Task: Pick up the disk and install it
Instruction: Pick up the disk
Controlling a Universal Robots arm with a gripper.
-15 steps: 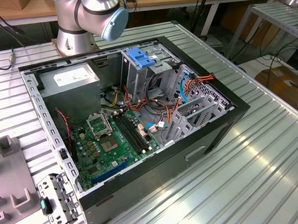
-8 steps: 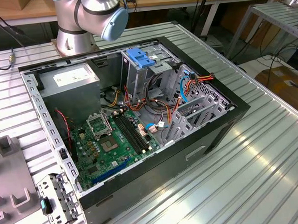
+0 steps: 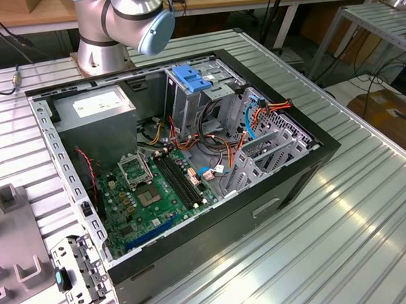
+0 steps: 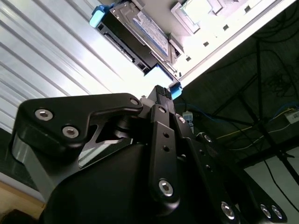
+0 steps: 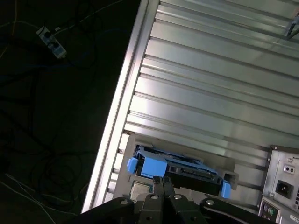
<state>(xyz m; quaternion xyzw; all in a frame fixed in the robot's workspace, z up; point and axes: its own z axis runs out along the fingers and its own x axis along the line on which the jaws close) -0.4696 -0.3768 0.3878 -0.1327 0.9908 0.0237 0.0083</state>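
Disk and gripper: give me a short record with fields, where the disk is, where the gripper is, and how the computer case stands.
disk: standing on its long edge in the grey holder near the edge of the table, not installed
gripper: above the disk's blue carrier; contact cannot be told
computer case: on the table, open, motherboard exposed

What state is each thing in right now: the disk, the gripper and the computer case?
disk, standing on its long edge in the grey holder near the table's edge, outside the case.
gripper, above the disk's blue end; whether it touches cannot be told.
computer case, lying on its side, side panel off, insides open.
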